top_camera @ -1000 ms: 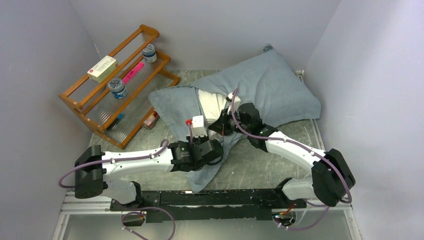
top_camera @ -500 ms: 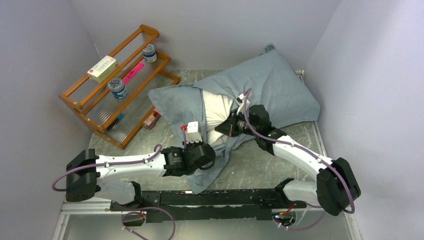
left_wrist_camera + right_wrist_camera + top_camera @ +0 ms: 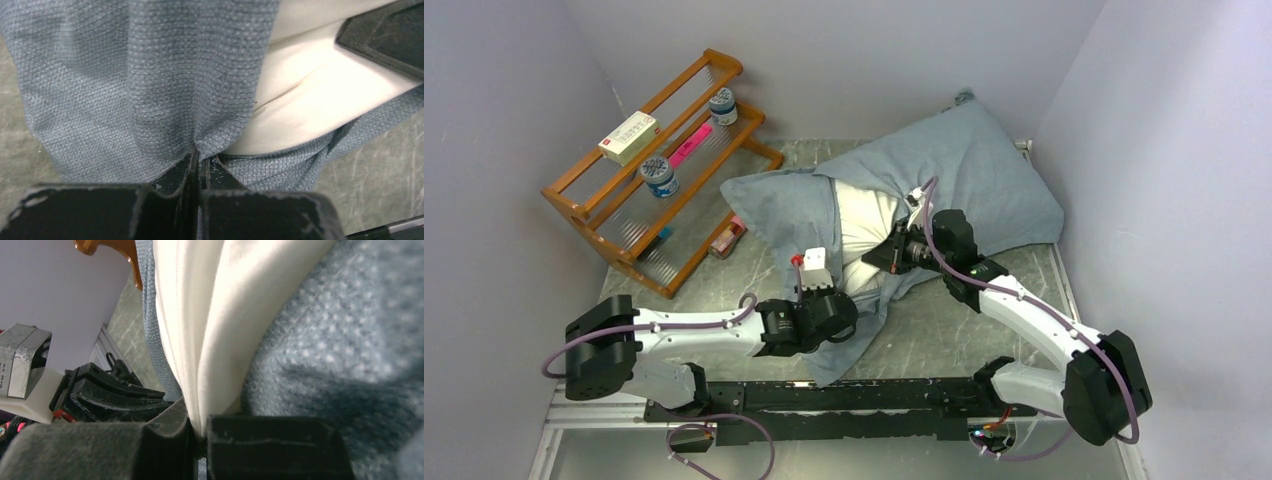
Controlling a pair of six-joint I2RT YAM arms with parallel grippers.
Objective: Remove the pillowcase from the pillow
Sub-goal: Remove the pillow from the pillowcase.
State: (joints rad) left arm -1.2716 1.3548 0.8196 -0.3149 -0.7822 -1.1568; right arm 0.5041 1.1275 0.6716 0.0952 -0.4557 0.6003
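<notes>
The blue-grey pillowcase (image 3: 969, 175) lies across the back of the table, with a loose flap (image 3: 849, 345) trailing toward the near edge. The white pillow (image 3: 864, 222) shows through its open end. My left gripper (image 3: 836, 300) is shut on a fold of the pillowcase (image 3: 165, 95), with the pillow (image 3: 320, 95) just beyond. My right gripper (image 3: 886, 255) is shut on a pinch of the white pillow (image 3: 210, 325), with the pillowcase (image 3: 340, 360) bunched to its right. The checked face is hidden.
A wooden rack (image 3: 659, 170) stands at the back left with a box (image 3: 628, 137) and two jars (image 3: 661, 176) on it. A small item (image 3: 725, 240) lies at its foot. Walls close in left, back and right.
My left gripper has moved down with the pillowcase. My right gripper has shifted right with the pillow. More white pillow shows.
</notes>
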